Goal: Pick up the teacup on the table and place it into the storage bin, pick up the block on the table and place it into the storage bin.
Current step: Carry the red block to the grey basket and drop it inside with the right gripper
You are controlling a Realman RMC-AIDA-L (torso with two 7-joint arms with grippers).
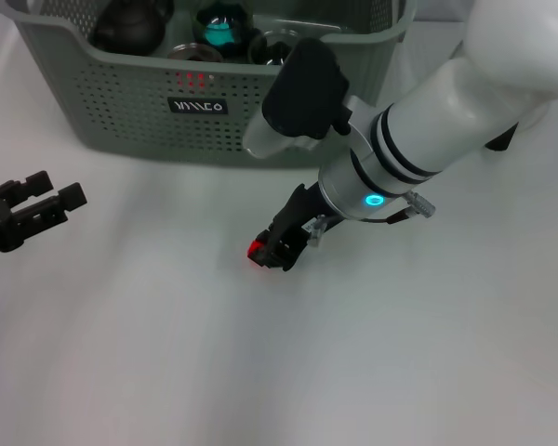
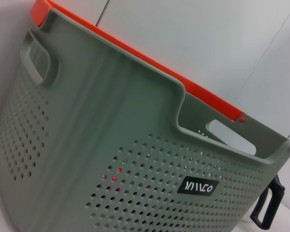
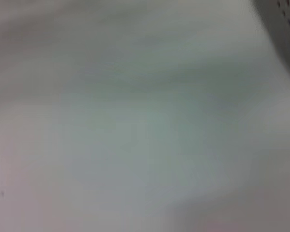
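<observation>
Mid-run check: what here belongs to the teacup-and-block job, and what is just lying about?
Job:
- storage bin, grey-green, at the table's far side
- red block on the table, at the right gripper
- left gripper, open, off to the left

Lying about:
- dark round items already in the bin
- black handle beside the bin

No teacup identifiable.

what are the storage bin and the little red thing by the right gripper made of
The storage bin looks like moulded matt plastic, grey-green: evenly punched holes, rounded rim, cut-out handles, and a black label. The red block, on the white table at the right gripper, shows a bright solid colour, likely plastic or painted wood; too little shows to tell. The left gripper waits apart.
</observation>
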